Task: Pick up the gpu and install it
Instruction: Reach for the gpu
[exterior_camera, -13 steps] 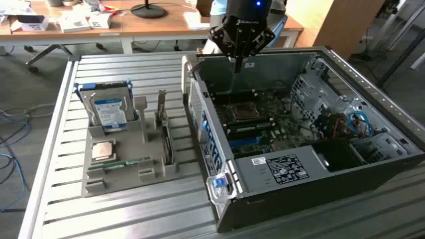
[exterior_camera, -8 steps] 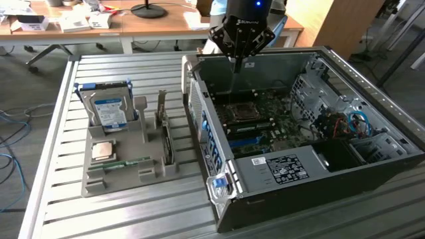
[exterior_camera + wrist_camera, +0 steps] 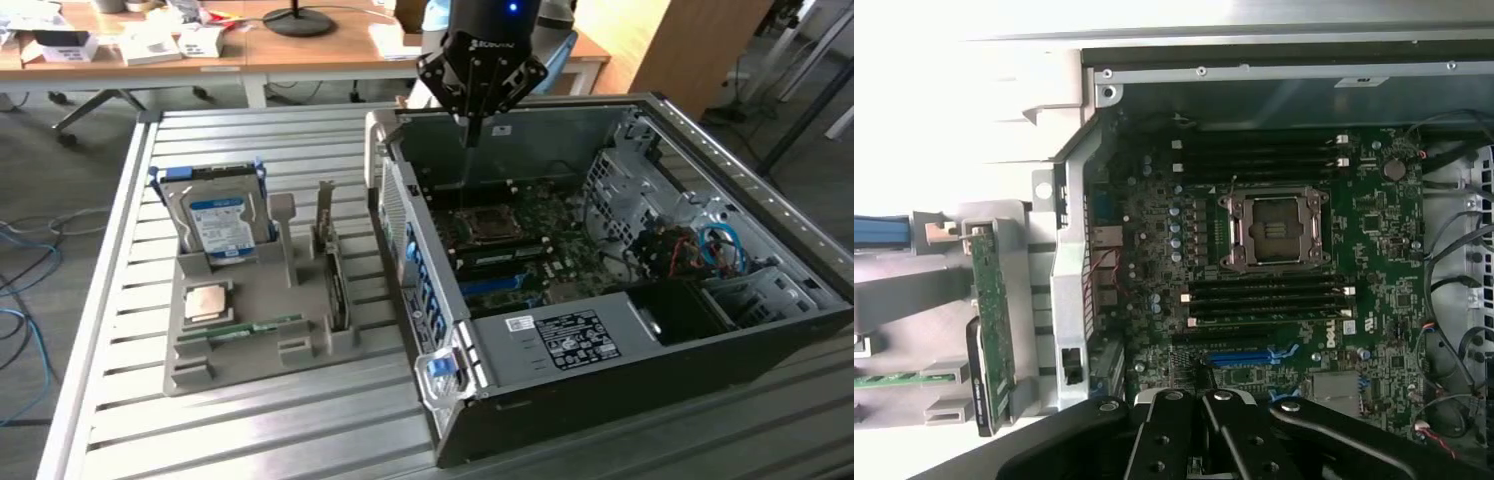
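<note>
The gpu stands on edge in a slot of the grey holder tray, on the exterior view's left of the open computer case. In the wrist view the gpu shows edge-on as a narrow green strip with a dark bracket end. My gripper hangs over the back part of the case, above the motherboard, well apart from the gpu. Its fingers are pressed together with nothing between them, pointing down near a blue card slot.
In the tray, a silver hard drive with a blue label stands upright, with a square chip lying flat and a green memory stick standing on edge. A bare processor socket sits mid-board. Cables crowd the case's right side. A slatted metal table carries everything.
</note>
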Controlling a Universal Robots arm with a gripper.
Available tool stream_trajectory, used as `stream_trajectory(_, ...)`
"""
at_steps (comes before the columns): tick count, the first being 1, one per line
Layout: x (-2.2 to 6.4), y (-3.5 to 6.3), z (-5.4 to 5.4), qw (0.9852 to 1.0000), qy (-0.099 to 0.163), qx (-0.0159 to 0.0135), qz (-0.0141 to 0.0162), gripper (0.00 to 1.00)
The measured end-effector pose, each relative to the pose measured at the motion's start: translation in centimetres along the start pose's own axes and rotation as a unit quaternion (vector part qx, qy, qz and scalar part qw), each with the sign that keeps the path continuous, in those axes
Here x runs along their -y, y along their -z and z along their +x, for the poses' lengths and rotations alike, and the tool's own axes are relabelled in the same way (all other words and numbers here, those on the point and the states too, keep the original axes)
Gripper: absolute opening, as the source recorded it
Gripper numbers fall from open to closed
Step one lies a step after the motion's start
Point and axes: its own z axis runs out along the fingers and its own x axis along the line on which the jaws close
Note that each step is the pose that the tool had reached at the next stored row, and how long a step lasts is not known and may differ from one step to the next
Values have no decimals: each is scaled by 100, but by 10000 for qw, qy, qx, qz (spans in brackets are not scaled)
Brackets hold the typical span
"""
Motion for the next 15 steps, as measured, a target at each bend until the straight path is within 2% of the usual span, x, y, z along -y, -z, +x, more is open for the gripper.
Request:
stream_trajectory(5,4,-1,60,10000,0,0,0,11)
stream_trajectory(15,16,0,249,10000,0,0,0,11)
